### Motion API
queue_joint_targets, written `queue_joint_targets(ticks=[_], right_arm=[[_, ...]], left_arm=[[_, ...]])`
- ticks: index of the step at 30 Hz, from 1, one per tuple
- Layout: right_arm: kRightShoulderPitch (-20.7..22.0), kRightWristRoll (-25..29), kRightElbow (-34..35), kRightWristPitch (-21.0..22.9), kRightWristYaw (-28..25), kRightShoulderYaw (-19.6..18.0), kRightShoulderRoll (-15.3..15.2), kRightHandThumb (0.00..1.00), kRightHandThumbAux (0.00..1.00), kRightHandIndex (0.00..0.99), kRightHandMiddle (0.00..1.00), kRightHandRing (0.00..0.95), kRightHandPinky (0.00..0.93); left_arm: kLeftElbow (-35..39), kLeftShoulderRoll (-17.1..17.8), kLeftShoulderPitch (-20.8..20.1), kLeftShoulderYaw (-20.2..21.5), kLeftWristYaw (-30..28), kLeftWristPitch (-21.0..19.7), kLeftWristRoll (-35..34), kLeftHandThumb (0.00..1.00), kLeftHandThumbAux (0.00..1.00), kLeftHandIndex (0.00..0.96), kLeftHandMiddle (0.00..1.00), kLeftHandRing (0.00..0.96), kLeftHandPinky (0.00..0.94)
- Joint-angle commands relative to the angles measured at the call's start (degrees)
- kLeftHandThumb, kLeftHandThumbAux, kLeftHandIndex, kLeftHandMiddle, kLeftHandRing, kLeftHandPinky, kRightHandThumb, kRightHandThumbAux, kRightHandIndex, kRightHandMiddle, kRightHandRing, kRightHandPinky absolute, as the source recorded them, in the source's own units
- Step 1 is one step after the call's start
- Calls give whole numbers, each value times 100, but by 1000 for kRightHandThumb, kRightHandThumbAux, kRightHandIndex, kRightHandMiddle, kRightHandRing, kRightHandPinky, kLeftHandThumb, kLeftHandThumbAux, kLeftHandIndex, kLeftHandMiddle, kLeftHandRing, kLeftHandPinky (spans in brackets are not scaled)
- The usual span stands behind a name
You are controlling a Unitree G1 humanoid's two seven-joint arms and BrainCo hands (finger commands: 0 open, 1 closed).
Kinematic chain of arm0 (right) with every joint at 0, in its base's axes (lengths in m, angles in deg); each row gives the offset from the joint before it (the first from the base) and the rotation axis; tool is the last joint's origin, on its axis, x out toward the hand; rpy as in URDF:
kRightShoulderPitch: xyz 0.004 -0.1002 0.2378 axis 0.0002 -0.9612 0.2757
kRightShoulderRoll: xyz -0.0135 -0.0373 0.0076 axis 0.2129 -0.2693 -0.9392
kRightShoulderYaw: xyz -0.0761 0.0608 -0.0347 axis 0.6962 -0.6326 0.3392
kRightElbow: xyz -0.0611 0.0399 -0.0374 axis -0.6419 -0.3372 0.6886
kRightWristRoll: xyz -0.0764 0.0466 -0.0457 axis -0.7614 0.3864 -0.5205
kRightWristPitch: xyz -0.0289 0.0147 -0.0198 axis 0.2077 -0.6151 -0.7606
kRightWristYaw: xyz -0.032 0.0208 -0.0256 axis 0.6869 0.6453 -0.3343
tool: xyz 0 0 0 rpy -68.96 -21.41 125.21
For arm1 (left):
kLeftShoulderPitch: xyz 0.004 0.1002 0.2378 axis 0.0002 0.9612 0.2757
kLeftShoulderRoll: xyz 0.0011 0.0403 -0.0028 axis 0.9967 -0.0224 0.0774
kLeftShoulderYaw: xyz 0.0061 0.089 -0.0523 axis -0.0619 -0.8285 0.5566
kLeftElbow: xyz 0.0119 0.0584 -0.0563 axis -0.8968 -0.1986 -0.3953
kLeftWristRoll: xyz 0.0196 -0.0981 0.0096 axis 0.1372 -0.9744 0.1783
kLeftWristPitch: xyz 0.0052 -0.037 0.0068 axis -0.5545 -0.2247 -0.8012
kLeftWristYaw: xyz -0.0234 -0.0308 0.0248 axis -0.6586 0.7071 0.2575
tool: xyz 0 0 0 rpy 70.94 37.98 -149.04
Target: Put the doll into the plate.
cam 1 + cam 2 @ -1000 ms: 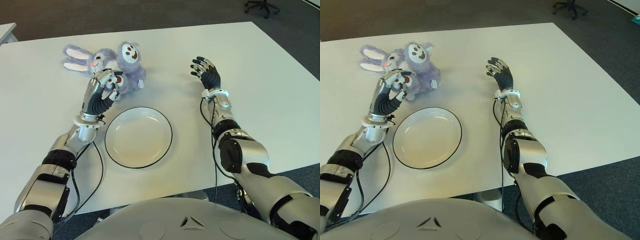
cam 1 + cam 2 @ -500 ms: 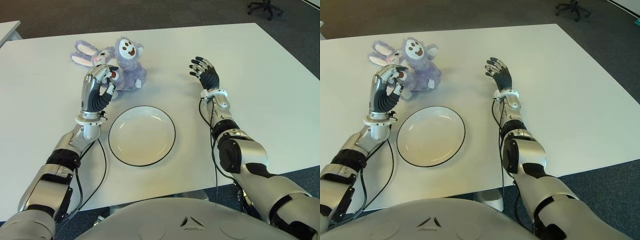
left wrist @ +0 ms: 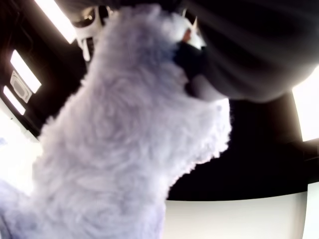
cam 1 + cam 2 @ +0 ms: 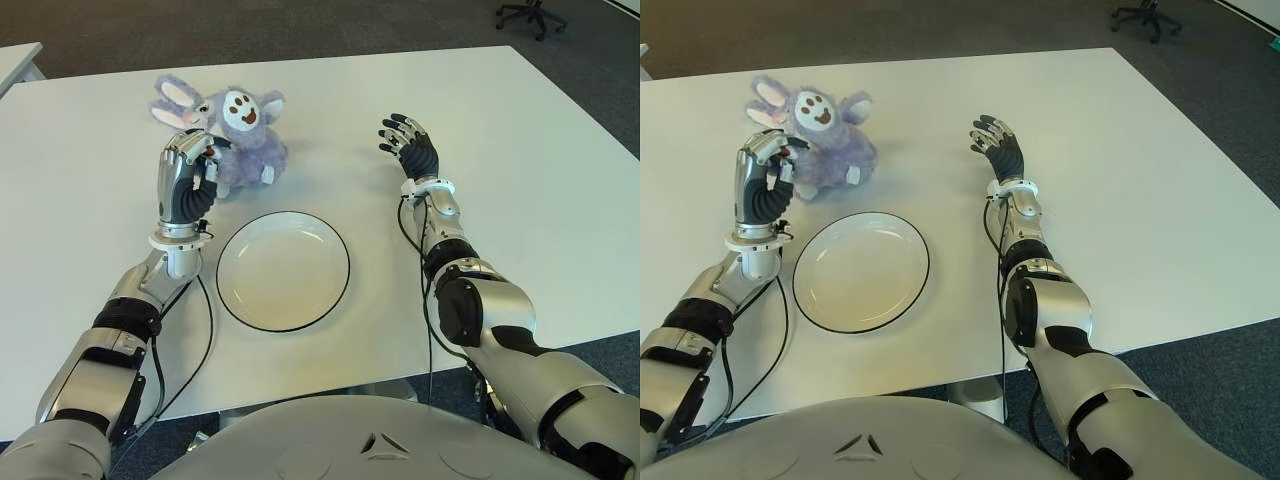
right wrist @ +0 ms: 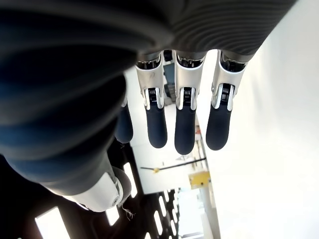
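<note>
Holding the doll (image 4: 237, 138) by its near flank, my left hand (image 4: 186, 178) has its fingers curled into the purple fur, and the left wrist view is filled with that fur pressed close against the palm, so I read this as a real grasp, not a mere touch. The doll sits upright on the table (image 4: 520, 170), just beyond the plate (image 4: 283, 270) and to its left, face tipped up, pink-lined ears toward the far edge; whether its base is clear of the table I cannot tell. I judge it light and very soft: the plush will squash under the fingers and sag from wherever I grip it, so a pinch of fur alone could slip free or let the body swing. A better hold is around the thick torso, fingers wrapping its bulk, not an ear or a foot. Nothing about it is fragile, and a short drop onto the plate should do no harm. My right hand (image 4: 409, 143) shows to the right of the plate, fingers loosely extended and empty.
</note>
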Motion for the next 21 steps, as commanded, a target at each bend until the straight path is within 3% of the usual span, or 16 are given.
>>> queue_joint_targets(ticks=[1,7,21], right_arm=[[-18,125,-97,243,8,-27,91,523,783,213,245,260,302],[-29,124,-86,230,-2,-26,96,524,776,214,242,257,296],[-44,127,-68,243,16,-33,102,529,779,220,239,254,298]], left_arm=[[-1054,-816,1329,-882,344,-392,732,944,650,383,490,520,519],[-1112,-776,1279,-920,566,-297,800,945,652,373,484,576,577],[-1375,-723,1113,-982,962,-64,867,940,661,346,471,594,624]])
